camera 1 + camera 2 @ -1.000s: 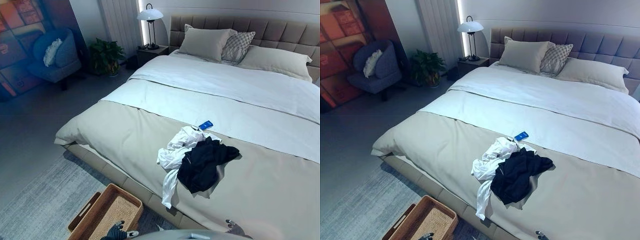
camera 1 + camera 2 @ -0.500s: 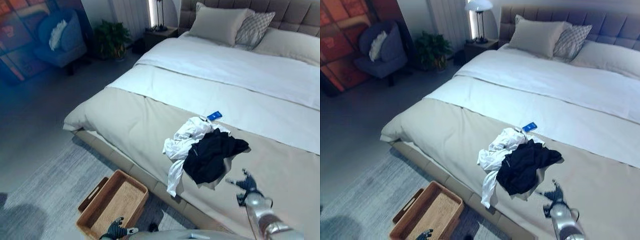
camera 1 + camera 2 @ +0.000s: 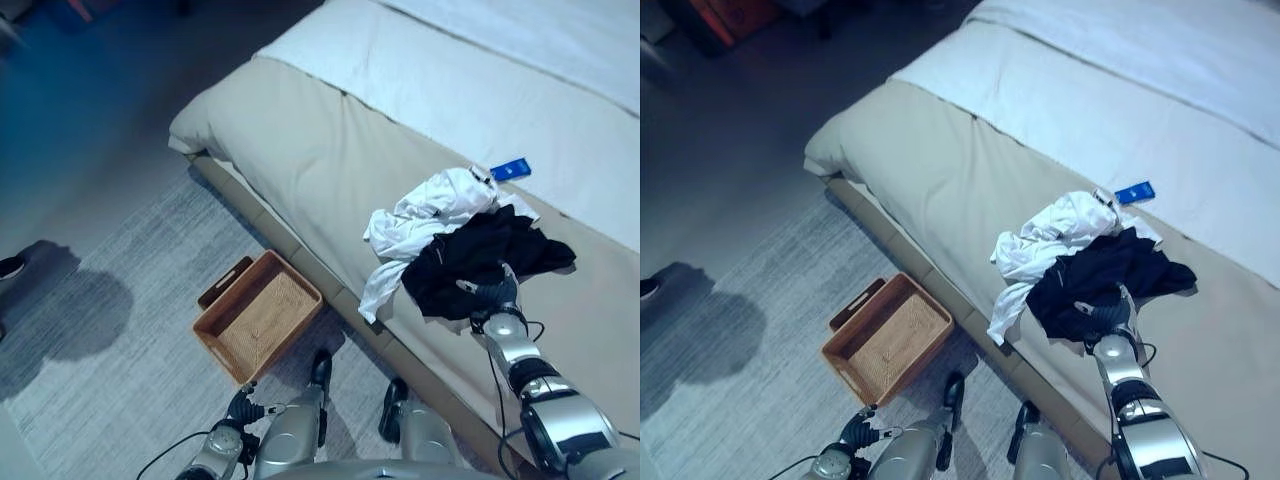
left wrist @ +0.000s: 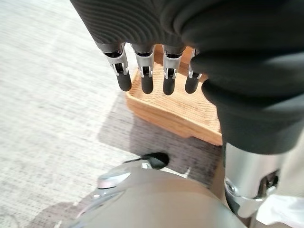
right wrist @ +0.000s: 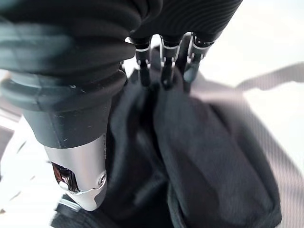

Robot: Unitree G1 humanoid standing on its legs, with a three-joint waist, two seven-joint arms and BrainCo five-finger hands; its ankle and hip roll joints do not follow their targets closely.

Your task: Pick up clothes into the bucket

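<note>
My right hand [image 3: 492, 296] rests on the black garment [image 3: 480, 260] on the bed [image 3: 300, 150]; fingers straight, tips touching the cloth, nothing pinched. White shirt [image 3: 425, 205] lies touching it at its 10 o'clock. Blue card [image 3: 510, 169] at 12. My left hand [image 4: 142, 71] hangs relaxed over the rug [image 3: 120, 370], fingers straight, near the wicker basket [image 3: 257, 315], which holds no clothes.

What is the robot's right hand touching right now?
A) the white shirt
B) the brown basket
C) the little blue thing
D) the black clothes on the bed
D: the right hand rests on the black clothes on the bed, its fingers straight and pressing into the dark cloth in the right wrist view. The basket sits on the floor.
</note>
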